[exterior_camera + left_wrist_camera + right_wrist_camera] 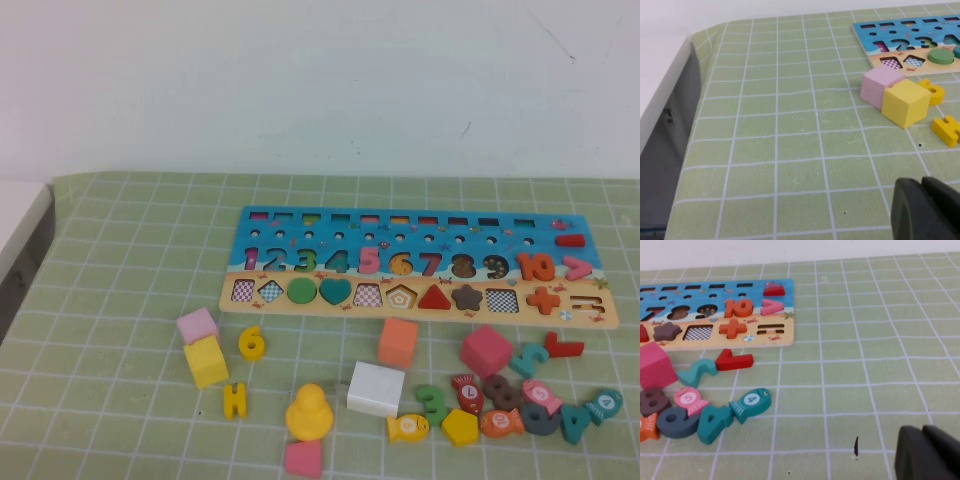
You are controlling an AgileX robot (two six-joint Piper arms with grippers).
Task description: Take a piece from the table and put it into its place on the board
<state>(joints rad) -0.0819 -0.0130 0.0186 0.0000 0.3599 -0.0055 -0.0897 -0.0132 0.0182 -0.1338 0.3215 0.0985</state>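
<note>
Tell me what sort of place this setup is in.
Probably a lab tabletop for robot tests: a gridded green mat against a plain white wall, a children's puzzle board with scattered pieces. The left pincer and right pincer hover well above the table, both shut.

board (420, 262): numerals 1–10, signs +, >, = | teal fish (751, 404): 4 | pink fish (689, 399): 5

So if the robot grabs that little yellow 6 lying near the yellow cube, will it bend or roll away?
The yellow 6 looks rigid, so it probably won't bend. Lying flat on the table, it shouldn't roll, though a push may slide it. Its low profile could make gripping fiddly. Left gripper and right gripper are parked nearby, off it.
</note>
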